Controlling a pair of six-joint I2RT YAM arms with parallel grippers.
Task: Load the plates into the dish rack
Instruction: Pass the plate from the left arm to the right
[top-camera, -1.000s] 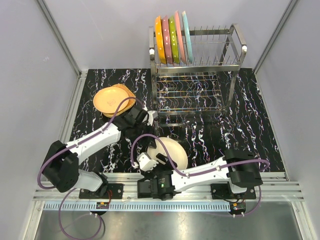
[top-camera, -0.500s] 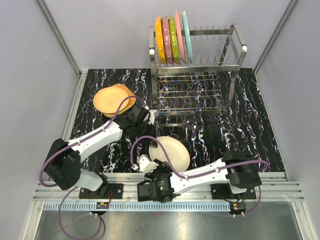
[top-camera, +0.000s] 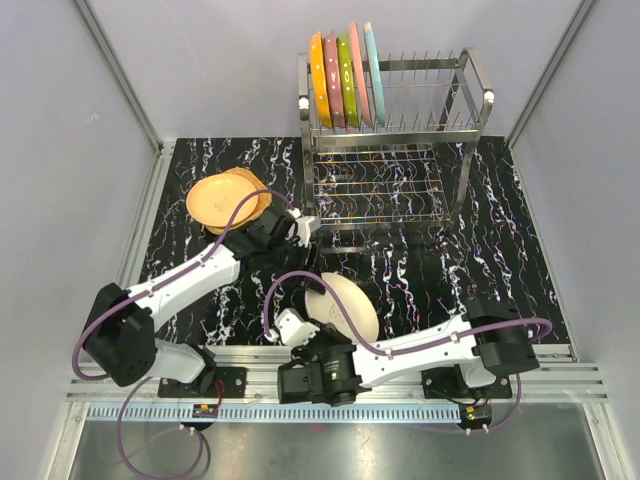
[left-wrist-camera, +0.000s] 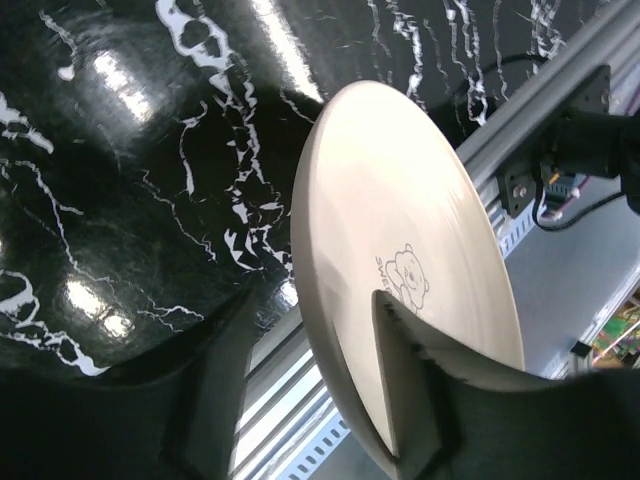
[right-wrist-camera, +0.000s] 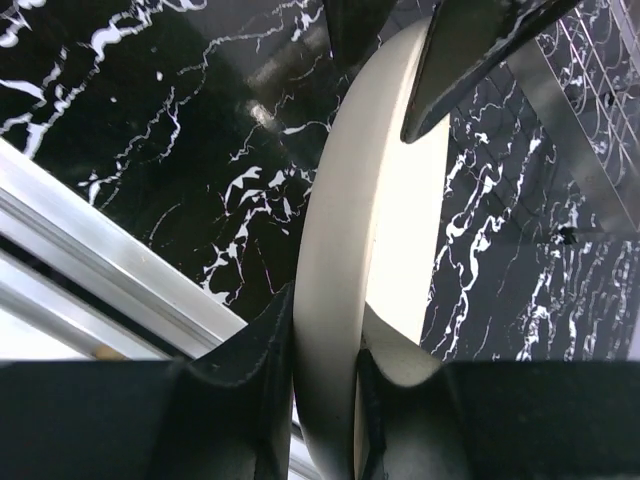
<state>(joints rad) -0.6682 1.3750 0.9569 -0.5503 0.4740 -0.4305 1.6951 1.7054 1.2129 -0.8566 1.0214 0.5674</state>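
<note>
The step in hand looks like a pass between arms. The cream plate (top-camera: 345, 305) stands on edge in front of the dish rack (top-camera: 470, 100), well apart from it and nearer the arm bases. The right gripper (right-wrist-camera: 326, 335) has its fingers pinched tight on the plate's near rim, one on each face. The left gripper (top-camera: 302, 230) is at the rim nearer the rack with its fingers parted around the edge and not clamping it. Whether one pad brushes the plate's face I cannot tell.

Five plates (top-camera: 345, 75) stand in the left end of the rack's upper tier, and empty prongs run to their right. A tan stack (top-camera: 228, 198) lies on the table (top-camera: 480, 250), left of the rack's front.

Next, the left arm likely needs to draw clear. Then the right can carry the plate upright to the first free slot — keeping it parallel to the prongs so it slides between them.
</note>
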